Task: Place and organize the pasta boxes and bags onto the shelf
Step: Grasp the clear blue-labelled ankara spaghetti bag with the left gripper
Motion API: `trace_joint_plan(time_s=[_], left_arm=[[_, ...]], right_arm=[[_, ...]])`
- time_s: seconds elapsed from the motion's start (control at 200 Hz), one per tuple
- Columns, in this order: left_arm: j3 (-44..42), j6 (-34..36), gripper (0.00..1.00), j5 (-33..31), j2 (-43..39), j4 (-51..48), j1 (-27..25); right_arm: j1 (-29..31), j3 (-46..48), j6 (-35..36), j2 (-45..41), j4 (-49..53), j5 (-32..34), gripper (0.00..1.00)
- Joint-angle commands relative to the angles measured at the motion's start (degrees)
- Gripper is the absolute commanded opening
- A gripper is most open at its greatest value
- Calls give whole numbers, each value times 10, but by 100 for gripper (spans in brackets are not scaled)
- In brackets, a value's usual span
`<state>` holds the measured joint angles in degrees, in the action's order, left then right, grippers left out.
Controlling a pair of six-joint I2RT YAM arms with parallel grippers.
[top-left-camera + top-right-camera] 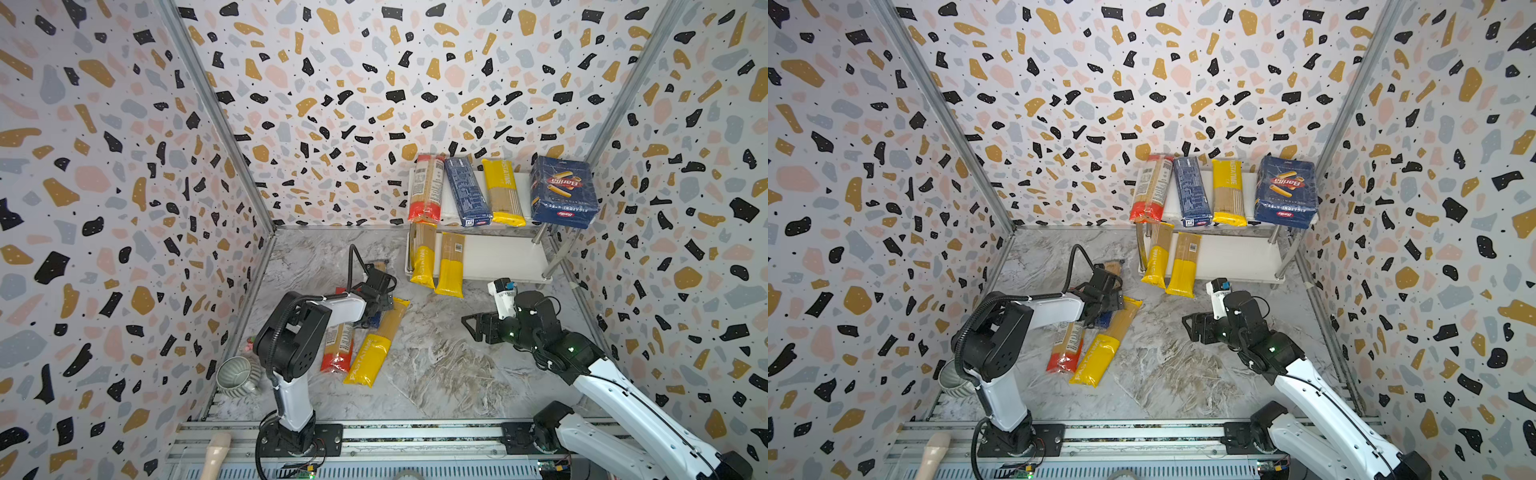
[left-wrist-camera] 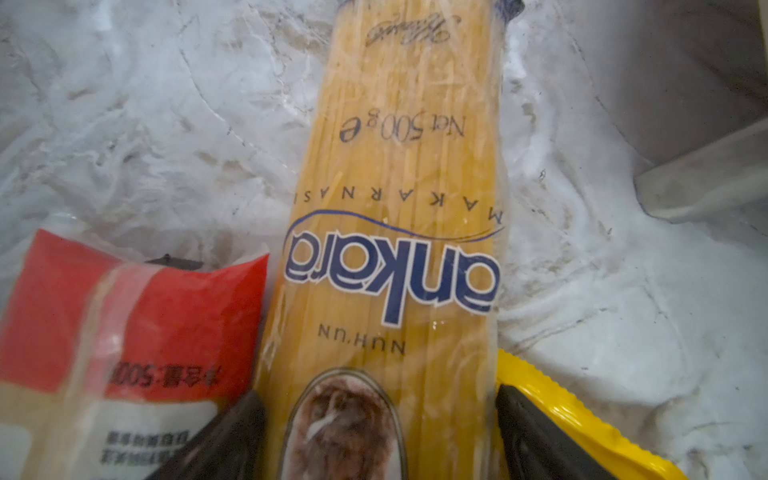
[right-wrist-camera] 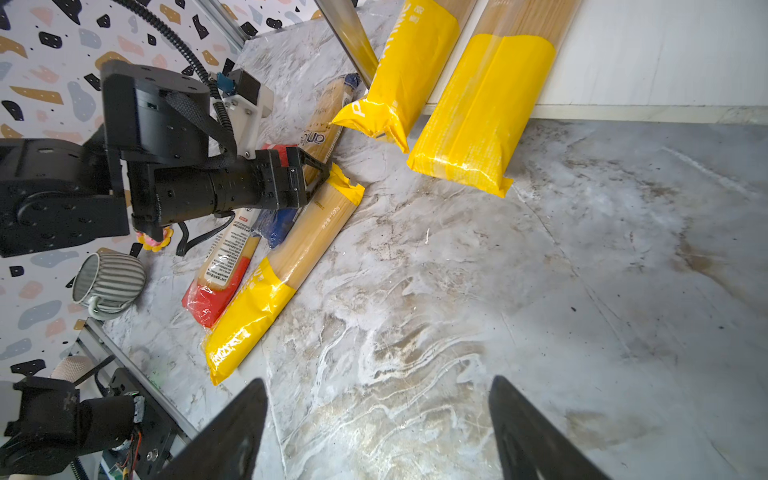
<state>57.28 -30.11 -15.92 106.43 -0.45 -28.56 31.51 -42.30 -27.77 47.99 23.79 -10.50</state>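
Observation:
The shelf stands at the back right. Its top board carries a red-ended bag, the narrow blue box, a yellow bag and the wide Barilla box. Two yellow bags lie on the lower board and stick out over its front edge. A red-ended bag, a yellow bag and a clear "ankara" bag lie side by side on the table. My left gripper is open, straddling the ankara bag. My right gripper hovers open over bare marble, holding nothing.
A ribbed grey mug sits by the left wall near the left arm's base. A pale wooden handle lies on the front rail. Patterned walls close in three sides. Bare marble spreads between the two arms.

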Motion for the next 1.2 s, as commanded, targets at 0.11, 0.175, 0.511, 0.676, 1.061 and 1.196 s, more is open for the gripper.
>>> trace_joint_plan(time_s=[0.11, 0.175, 0.511, 0.676, 1.061, 1.196], left_arm=[[-33, 1, 66, 57, 45, -9, 3], [-31, 3, 48, 66, 48, -10, 3], [-46, 24, 0, 95, -31, -45, 3], [-49, 28, 0, 129, -105, -65, 2], [-79, -23, 0, 263, -249, -32, -3], [-90, -49, 0, 292, -278, -4, -5]], right_arm=[[-8, -17, 11, -10, 1, -15, 84], [-9, -18, 11, -12, 3, -15, 84], [-9, -9, 9, -13, -2, -25, 84], [-8, 4, 3, -9, -17, -42, 84], [33, 72, -37, 12, -100, -99, 84], [95, 109, -88, 34, -186, -113, 86]])
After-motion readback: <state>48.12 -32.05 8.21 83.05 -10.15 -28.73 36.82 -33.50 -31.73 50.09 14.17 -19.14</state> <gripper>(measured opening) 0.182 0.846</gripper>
